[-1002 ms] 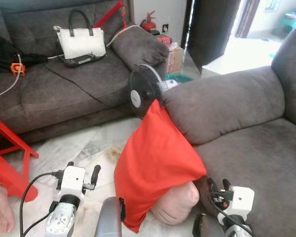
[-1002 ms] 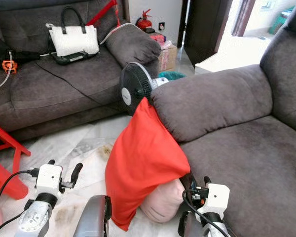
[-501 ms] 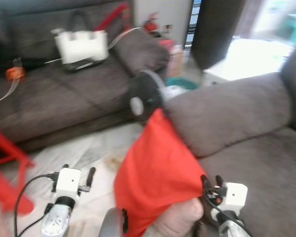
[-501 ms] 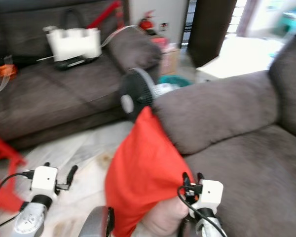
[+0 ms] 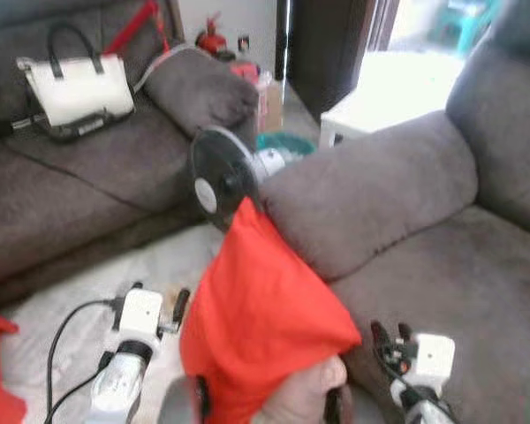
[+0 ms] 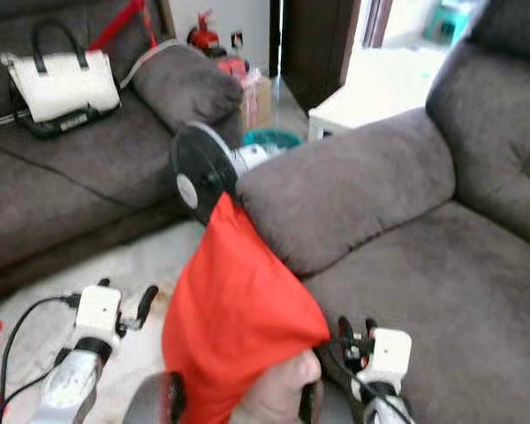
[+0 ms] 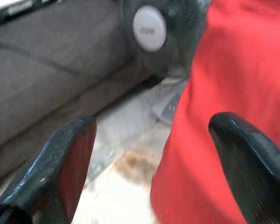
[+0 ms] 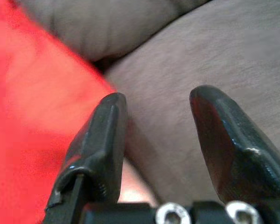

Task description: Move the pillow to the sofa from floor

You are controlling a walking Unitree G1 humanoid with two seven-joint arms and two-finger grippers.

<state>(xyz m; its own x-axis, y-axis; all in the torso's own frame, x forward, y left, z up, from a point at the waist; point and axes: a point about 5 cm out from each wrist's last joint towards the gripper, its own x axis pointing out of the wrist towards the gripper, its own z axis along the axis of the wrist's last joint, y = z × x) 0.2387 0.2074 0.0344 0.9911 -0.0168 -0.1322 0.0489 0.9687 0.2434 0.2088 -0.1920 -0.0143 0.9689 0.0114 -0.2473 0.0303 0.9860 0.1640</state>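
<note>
- End effectors flank the red pillow (image 5: 265,327) low in the head views: left end effector (image 5: 175,309) on its floor side, right end effector (image 5: 389,340) on the sofa (image 5: 442,265) side.
- Left end effector (image 7: 149,154): fingers spread wide, empty, pillow's edge between them but no clear contact.
- Right end effector (image 8: 156,140): fingers apart, nothing held, aimed at the gap where pillow meets the seat.
- Pillow stands upright on the floor (image 5: 79,283), leaning on the sofa arm (image 5: 362,194); a pink cushion (image 5: 305,402) bulges out below it.
- Step in hand, my guess: closing in to squeeze the pillow from both sides. Best to press in evenly at mid-height, grip the red cover not the pink bulge, then lift up and right onto the seat.
- Fan (image 5: 216,172) sits just behind the pillow top; lift away from it.
- Further back: second sofa (image 5: 62,194) with a white handbag (image 5: 75,88).
- Hard to tell: pillow's bottom is cut off, frames are blurred, floor contact not visible; whether the pink cushion is part of the pillow is unclear.
</note>
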